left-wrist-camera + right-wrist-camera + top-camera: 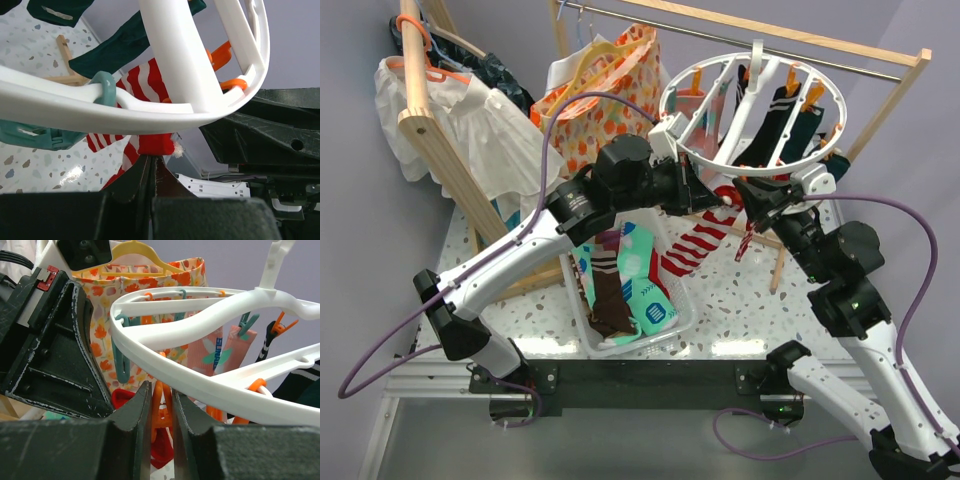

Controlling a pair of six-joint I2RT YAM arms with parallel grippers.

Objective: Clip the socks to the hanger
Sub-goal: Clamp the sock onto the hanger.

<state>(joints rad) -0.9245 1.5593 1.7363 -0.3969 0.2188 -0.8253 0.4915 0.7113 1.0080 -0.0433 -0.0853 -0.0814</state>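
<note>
I see left gripper pinched on red cuff of striped sock, just under hanger rim. My right gripper clamped on orange clip below same rim. Sock light, soft, floppy; I judge cuff edge best hold.

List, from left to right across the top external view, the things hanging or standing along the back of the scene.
white shirt → orange-flowered cloth → round white hanger → right end of the wooden rail
</note>
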